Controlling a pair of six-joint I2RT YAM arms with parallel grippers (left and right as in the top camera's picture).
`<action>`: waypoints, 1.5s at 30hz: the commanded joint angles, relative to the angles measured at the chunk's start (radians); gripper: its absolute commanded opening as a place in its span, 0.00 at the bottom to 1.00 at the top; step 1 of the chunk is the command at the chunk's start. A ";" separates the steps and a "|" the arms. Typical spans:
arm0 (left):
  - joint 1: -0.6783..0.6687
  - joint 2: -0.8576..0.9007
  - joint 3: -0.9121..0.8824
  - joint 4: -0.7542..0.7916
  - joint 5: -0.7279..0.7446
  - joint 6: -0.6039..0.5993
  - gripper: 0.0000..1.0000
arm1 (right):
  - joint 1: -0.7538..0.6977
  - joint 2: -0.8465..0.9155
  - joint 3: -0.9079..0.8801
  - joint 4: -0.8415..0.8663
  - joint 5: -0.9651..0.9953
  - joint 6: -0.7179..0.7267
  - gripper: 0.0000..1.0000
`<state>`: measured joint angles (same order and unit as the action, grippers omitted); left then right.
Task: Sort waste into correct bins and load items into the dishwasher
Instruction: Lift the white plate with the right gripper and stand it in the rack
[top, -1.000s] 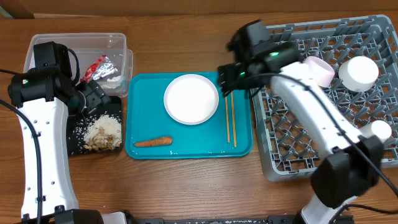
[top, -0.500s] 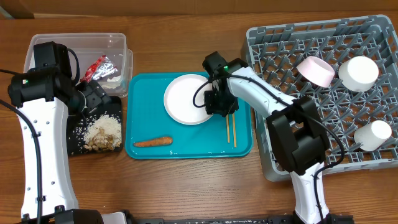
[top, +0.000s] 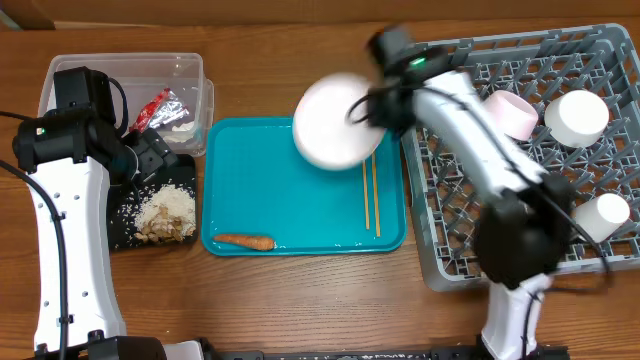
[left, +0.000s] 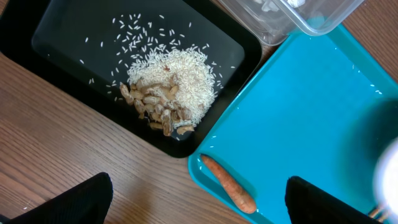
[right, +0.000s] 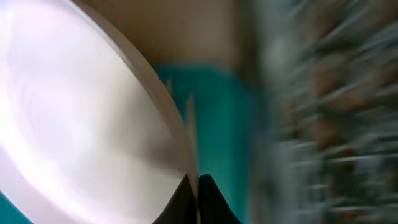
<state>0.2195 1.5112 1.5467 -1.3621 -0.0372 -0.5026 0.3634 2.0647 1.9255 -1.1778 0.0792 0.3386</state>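
My right gripper (top: 373, 108) is shut on the rim of the round white plate (top: 328, 122), which hangs tilted and blurred above the teal tray's far right corner, next to the grey dish rack (top: 470, 215). In the right wrist view the fingertips (right: 211, 193) pinch the plate (right: 81, 112) at its edge. The chopsticks (top: 370, 195) lie on the tray's right side and the carrot (top: 245, 241) near its front edge. Over the black tray (top: 122, 225) my left gripper (top: 150, 155) is open and empty. In its wrist view rice and nut shells (left: 165, 93) lie in the black tray (left: 62, 37).
The clear tub (top: 195, 75) at the back left holds the red-and-silver foil wrapper (top: 160, 108). A pinkish bowl (top: 510, 115) and two white cups (top: 575, 118) sit in the rack. The teal tray (top: 300, 190) lies between the bins and the rack.
The right gripper closed on the plate's rim and lifted it off the tray, up and toward the rack. The carrot shifted slightly toward the tray's front. The left arm stayed still.
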 joint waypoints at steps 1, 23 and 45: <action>0.003 0.005 0.006 0.001 0.005 -0.006 0.91 | -0.055 -0.182 0.068 0.015 0.411 -0.091 0.04; 0.003 0.005 0.006 0.002 0.005 -0.006 0.90 | -0.035 -0.198 -0.321 0.116 0.913 0.160 0.04; 0.003 0.005 0.006 0.001 0.005 -0.006 0.90 | -0.016 -0.352 -0.277 0.088 -0.111 -0.081 0.56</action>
<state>0.2195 1.5112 1.5467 -1.3621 -0.0372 -0.5030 0.3367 1.7306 1.6344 -1.1049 0.2249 0.3317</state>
